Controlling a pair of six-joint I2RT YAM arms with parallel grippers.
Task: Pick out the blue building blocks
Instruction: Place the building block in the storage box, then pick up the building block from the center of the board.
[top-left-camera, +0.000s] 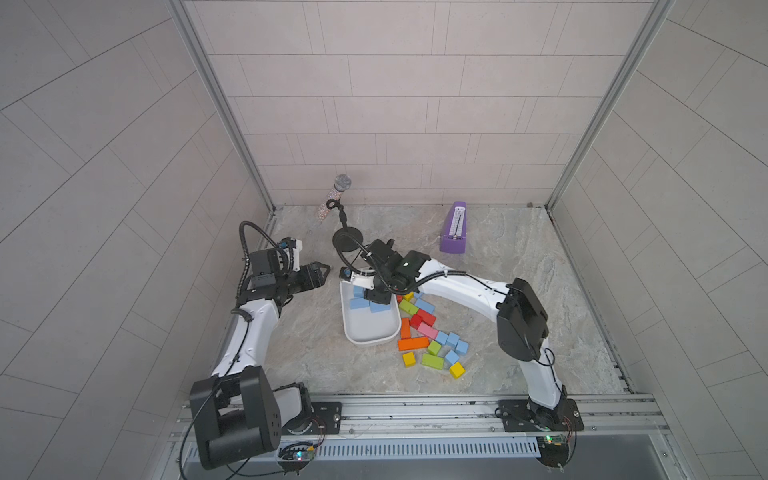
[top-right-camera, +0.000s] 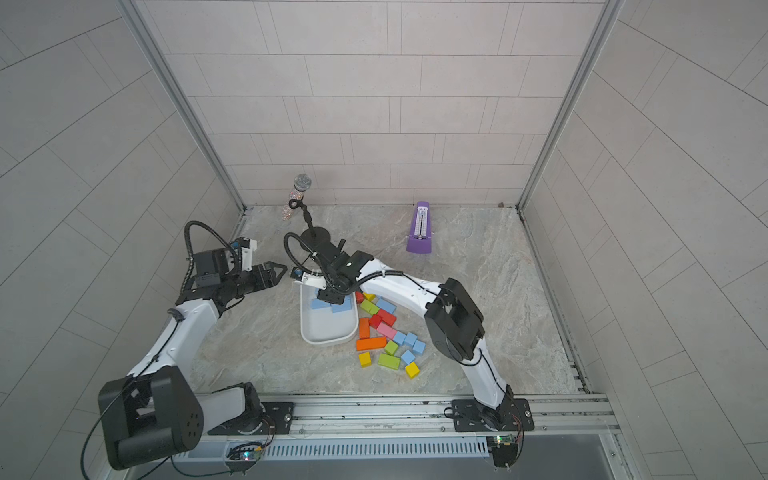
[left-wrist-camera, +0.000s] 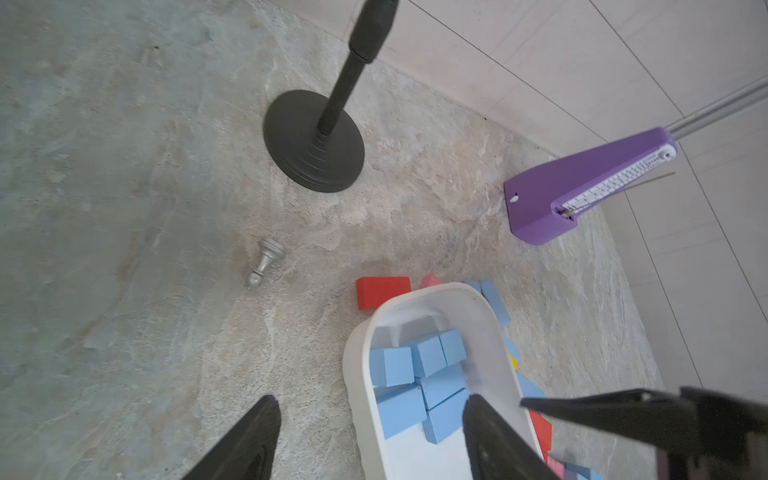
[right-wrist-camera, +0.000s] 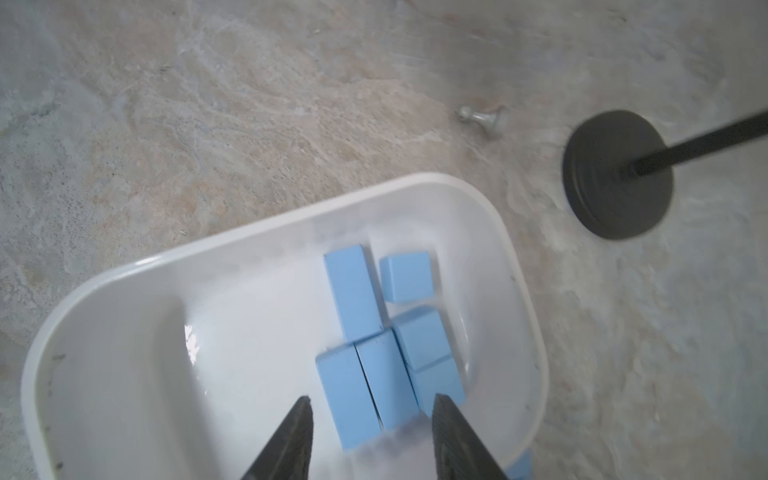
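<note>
Several blue building blocks (right-wrist-camera: 374, 357) lie together at one end of a white tray (right-wrist-camera: 291, 216); they also show in both top views (top-left-camera: 359, 303) (top-right-camera: 320, 304) and the left wrist view (left-wrist-camera: 419, 382). More blue blocks (top-left-camera: 452, 340) (top-right-camera: 409, 340) sit on the table among the coloured blocks to the right of the tray. My right gripper (right-wrist-camera: 372, 399) hangs open just above the blocks in the tray (top-left-camera: 376, 297), holding nothing. Left of the tray's far end, my left gripper (top-left-camera: 326, 270) (left-wrist-camera: 372, 399) hovers open and empty.
Red, orange, yellow, green and pink blocks (top-left-camera: 413, 343) are scattered right of the tray. A microphone stand (top-left-camera: 348, 241) stands just behind the tray, and a purple metronome (top-left-camera: 454, 228) at the back right. A small silver pawn (left-wrist-camera: 266, 262) lies near the stand's base.
</note>
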